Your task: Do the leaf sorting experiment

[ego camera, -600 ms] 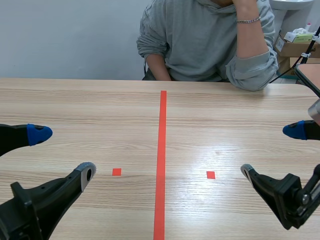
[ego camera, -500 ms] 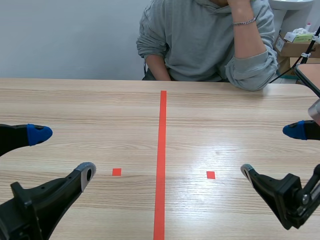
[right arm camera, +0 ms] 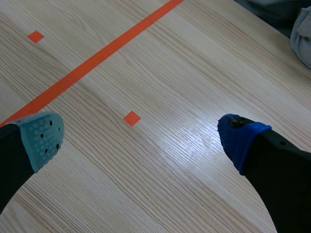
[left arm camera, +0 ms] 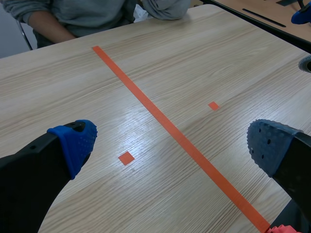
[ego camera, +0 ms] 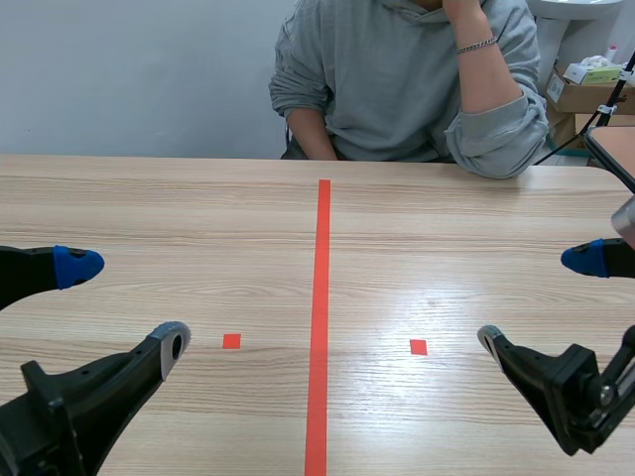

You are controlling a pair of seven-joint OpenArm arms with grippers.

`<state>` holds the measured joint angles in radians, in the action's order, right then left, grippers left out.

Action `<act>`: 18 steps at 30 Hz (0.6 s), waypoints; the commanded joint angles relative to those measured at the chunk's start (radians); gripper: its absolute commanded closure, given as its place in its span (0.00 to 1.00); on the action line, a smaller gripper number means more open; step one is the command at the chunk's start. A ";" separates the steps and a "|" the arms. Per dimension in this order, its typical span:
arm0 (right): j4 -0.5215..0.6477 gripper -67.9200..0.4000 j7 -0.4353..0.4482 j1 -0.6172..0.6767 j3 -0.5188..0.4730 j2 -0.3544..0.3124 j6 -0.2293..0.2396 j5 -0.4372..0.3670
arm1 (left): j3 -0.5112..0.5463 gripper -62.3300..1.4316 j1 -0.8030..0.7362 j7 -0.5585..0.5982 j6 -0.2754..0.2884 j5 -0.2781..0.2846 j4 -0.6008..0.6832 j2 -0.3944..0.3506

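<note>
A pale wood-grain tabletop (ego camera: pixel 198 218) runs ahead of the left end effector (ego camera: pixel 126 303) and the right end effector (ego camera: pixel 537 299) to a plain blue-grey wall (ego camera: pixel 139 79). Room light leaves a soft glare (ego camera: pixel 437 288) on the wood just ahead of the right one. Farther off on that end effector's outer side stand a dark-edged reddish side table (ego camera: pixel 615 149) and brown cardboard boxes (ego camera: pixel 585 99).

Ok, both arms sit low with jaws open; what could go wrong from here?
1. No leaves show anywhere on the light wooden table, so closing either set of jaws now would likely grab nothing.
2. The person's grey-sleeved elbow rests at the far table edge on the robot's right; a long forward reach there could come close to it.
3. Both jaws hang open low over the wood, so a descent might scrape it.
</note>
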<state>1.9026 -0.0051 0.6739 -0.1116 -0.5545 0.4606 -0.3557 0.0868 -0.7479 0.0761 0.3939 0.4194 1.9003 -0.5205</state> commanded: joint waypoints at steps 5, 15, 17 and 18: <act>0.003 0.00 0.011 -0.006 -0.010 0.001 0.000 -0.011 | 0.001 0.00 0.003 0.010 0.002 0.009 0.010 0.002; 0.003 0.00 0.011 -0.007 -0.010 0.001 0.000 -0.011 | 0.001 0.00 0.003 0.010 0.002 0.009 0.010 0.002; 0.003 0.00 0.011 -0.007 -0.010 0.001 0.000 -0.011 | 0.001 0.00 0.003 0.010 0.002 0.009 0.010 0.002; 0.003 0.00 0.011 -0.007 -0.010 0.001 0.000 -0.011 | 0.001 0.00 0.003 0.010 0.002 0.009 0.010 0.002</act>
<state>1.9026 -0.0051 0.6739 -0.1116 -0.5545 0.4606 -0.3557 0.0868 -0.7479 0.0761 0.3939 0.4194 1.9003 -0.5205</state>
